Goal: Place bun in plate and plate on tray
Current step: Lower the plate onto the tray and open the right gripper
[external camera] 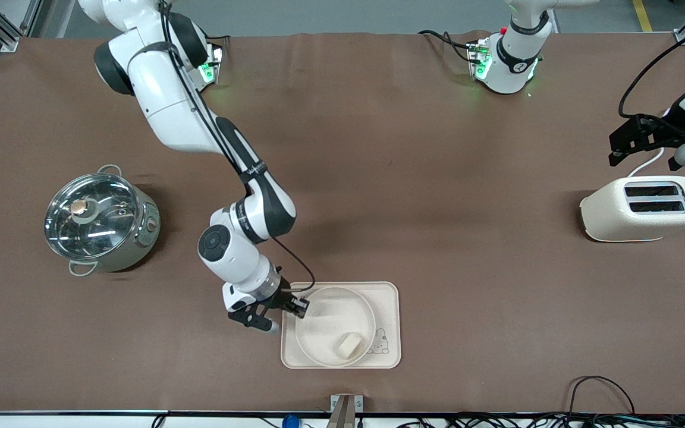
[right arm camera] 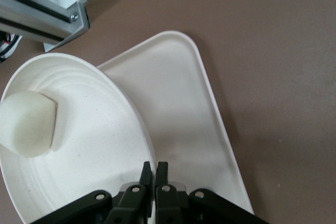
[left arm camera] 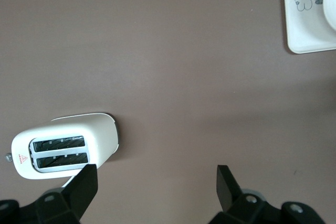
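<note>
Two robot arms worked at a brown table (external camera: 378, 148), seen from a high camera facing them. The right gripper (external camera: 295, 306) was low at the edge of the plate (external camera: 330, 315), on the side toward the right arm's end of the table. Its fingers (right arm camera: 160, 179) were pressed together on the plate's rim, pinching it (the right wrist view showed the two black tips meeting right at the white lip). The plate, round and cream-white, lay on the tray (external camera: 387, 294), a cream rectangle with rounded corners and a small rabbit drawing (external camera: 380, 342) at the corner nearest the camera on the left arm's side. The bun (external camera: 348, 345), small and pale beige, sat inside the plate, at the part of the dish nearest the camera. The tray itself rested near the camera's edge of the table, about midway along it.

The left gripper (external camera: 640, 142) waited in the air toward the left arm's end of the table, over bare tabletop just beside a cream two-slot toaster (external camera: 646, 208), with its fingers (left arm camera: 86, 184) spread wide and holding nothing. A steel pot with a glass lid (external camera: 101, 221) stood toward the right arm's end of the table, well apart from the tray
</note>
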Controlling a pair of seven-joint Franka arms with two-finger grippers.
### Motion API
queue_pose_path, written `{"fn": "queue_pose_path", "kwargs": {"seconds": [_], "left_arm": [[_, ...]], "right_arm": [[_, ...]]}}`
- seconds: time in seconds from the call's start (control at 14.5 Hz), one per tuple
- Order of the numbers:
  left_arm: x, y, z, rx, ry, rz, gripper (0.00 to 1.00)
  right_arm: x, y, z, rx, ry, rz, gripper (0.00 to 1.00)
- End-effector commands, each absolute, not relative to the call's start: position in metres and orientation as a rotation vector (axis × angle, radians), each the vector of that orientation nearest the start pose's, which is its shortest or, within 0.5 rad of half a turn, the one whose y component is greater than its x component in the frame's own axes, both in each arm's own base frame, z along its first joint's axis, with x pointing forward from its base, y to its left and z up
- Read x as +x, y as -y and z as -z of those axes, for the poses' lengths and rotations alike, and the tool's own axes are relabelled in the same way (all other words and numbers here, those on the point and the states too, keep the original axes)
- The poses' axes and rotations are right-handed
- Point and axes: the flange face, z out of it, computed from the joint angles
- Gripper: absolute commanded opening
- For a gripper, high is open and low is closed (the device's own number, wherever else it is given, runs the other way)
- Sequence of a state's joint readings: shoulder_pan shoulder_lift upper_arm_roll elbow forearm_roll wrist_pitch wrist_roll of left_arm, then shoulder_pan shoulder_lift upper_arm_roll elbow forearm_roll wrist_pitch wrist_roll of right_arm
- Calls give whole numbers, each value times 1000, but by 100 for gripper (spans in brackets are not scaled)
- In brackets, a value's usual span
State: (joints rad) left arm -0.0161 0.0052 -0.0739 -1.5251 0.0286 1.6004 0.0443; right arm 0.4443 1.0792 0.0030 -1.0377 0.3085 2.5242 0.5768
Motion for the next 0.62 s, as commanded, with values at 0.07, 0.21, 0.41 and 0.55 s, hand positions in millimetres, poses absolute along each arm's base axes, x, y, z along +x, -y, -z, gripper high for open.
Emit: {"fn": "queue_pose_path", "kwargs": {"seconds": [0.07,0.21,0.41,0.55], "left_arm": [[567,51,-642,-3104,-217,118,100],[567,50,-641,-3116,-206,111,100],[567,50,-642,-3118,-201,123,100],[567,49,-642,-3124,-197,123,100]], "right_arm": [[739,-348,-206,-2678,-457,324,0],[734,-355,-197,-2687,-447,309,0],[731,-357,-193,-2693,-447,298,0],[730,-359,-192,-2693,-448,289,1]]}}
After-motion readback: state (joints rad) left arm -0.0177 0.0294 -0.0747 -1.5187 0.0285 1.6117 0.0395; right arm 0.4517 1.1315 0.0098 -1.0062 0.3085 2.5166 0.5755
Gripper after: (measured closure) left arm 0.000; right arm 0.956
